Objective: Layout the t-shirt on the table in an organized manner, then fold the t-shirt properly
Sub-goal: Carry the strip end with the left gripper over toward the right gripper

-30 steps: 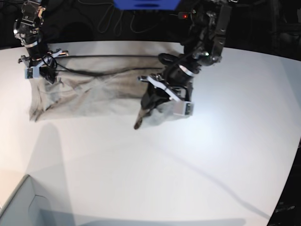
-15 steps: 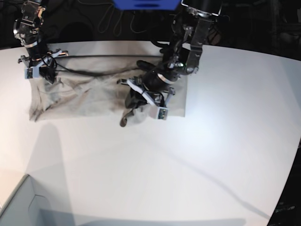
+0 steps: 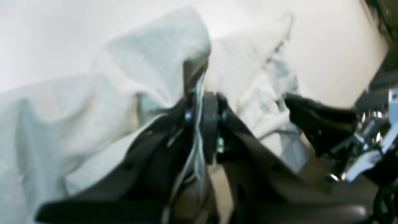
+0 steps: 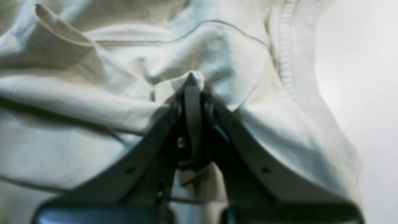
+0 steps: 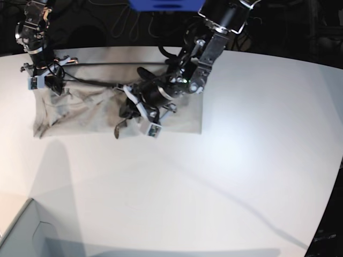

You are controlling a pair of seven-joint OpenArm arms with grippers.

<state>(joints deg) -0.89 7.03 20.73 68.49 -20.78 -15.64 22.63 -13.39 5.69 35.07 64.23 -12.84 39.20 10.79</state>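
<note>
The light grey-beige t-shirt (image 5: 80, 115) lies rumpled across the far left of the white table (image 5: 241, 160). My left gripper (image 5: 128, 111) reaches over its middle and is shut on a raised fold of the cloth. The left wrist view shows that gripper (image 3: 202, 102) pinching the t-shirt (image 3: 77, 109), which drapes to both sides. My right gripper (image 5: 52, 87) is at the shirt's far left corner. In the right wrist view it (image 4: 192, 84) is shut on a small peak of the t-shirt (image 4: 77, 102), beside a ribbed hem (image 4: 286, 56).
A dark shadow line runs along the shirt's far edge. A pale box corner (image 5: 21, 235) stands at the near left. A blue object (image 5: 166, 4) sits beyond the table's far edge. Dark arm parts (image 3: 320, 124) show at the right of the left wrist view.
My left gripper has moved left across the table with the shirt's fold in it, drawing the cloth over the shirt's middle. The right arm has not moved.
</note>
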